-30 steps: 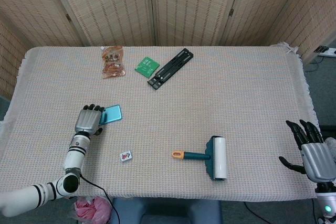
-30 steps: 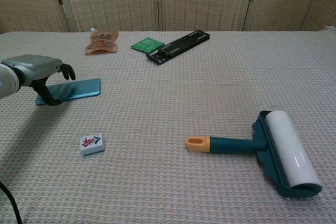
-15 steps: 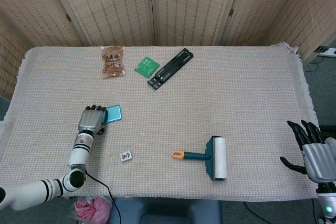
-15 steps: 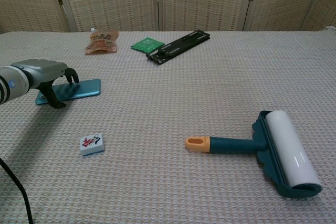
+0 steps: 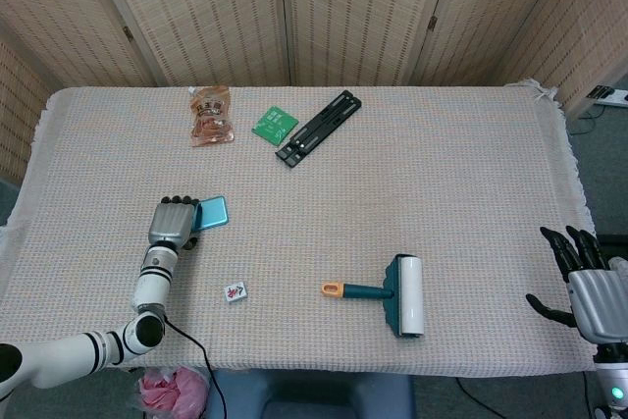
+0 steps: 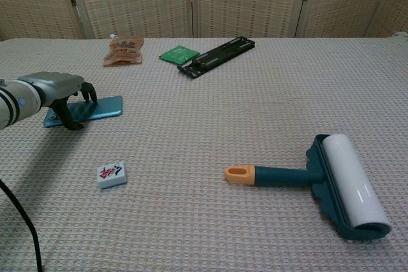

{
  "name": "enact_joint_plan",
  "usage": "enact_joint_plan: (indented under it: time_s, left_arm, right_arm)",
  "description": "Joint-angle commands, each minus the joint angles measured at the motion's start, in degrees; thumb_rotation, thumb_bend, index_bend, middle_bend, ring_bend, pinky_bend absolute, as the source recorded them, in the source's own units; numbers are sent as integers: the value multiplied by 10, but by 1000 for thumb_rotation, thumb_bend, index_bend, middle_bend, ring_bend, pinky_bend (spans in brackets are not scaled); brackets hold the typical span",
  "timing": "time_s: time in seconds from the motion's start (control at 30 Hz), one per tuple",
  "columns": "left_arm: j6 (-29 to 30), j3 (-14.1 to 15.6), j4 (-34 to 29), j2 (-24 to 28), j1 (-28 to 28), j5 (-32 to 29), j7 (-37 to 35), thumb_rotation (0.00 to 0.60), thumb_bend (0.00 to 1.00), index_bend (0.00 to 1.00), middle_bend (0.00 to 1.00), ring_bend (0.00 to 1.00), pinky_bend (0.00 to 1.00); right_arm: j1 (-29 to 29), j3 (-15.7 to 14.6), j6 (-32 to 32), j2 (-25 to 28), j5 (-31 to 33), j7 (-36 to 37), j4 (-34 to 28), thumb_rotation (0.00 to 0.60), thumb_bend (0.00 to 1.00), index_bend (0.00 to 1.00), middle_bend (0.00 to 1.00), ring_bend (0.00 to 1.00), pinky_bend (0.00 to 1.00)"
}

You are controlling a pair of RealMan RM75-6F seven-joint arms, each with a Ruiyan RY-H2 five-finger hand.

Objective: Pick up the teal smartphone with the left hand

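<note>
Since a second ago my left hand (image 6: 56,87) has slid a little toward the table's near edge and settled lower over the teal smartphone (image 6: 95,107), while my right hand (image 5: 589,287) has stayed almost still at the table's right side. The phone lies flat on the table (image 5: 392,193), toward the left edge and about midway between far and near edges. My left hand arches over its left end, fingers curled down with the fingertips (image 6: 75,125) meeting the cloth beside it; whether they actually grip it I cannot tell. The right hand hangs with fingers spread, holding nothing. A mahjong tile (image 6: 111,174) sits nearer the front edge, a lint roller (image 6: 331,183) toward the right. A snack packet (image 5: 211,115), a green sachet (image 5: 275,124) and a black rail (image 5: 319,128) line the far edge.
</note>
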Motion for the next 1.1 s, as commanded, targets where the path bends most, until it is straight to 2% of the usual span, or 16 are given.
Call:
enact_joint_plan:
  time_s: [0.03,0.4,0.53,0.67,1.1]
  left_arm:
    - [0,2,9,-4,-2,-1,-3,600,305,308,346,225,199]
    - [-9,7,41,-16,-7,-5,-12,600,305,338,381,251,199]
    - [-8,6,58,-25,-7,0,-20,600,309,373,426,284,199]
    - [-5,5,66,-28,-4,17,-37,600,359,424,484,325,199]
    - [-4,0,27,8,3,35,-56,600,458,510,579,390,199]
  right_arm:
    - [-1,0,0,0,1,0,0,600,97,19,145,21,62]
    - [-2,0,1,1,1,-3,-2,600,97,19,146,21,62]
    - [-4,0,2,2,2,-4,-3,600,97,19,146,21,62]
    - [-5,0,4,3,2,-4,-4,600,97,19,146,21,62]
    - [-7,-1,6,2,1,0,-1,600,98,19,146,23,62]
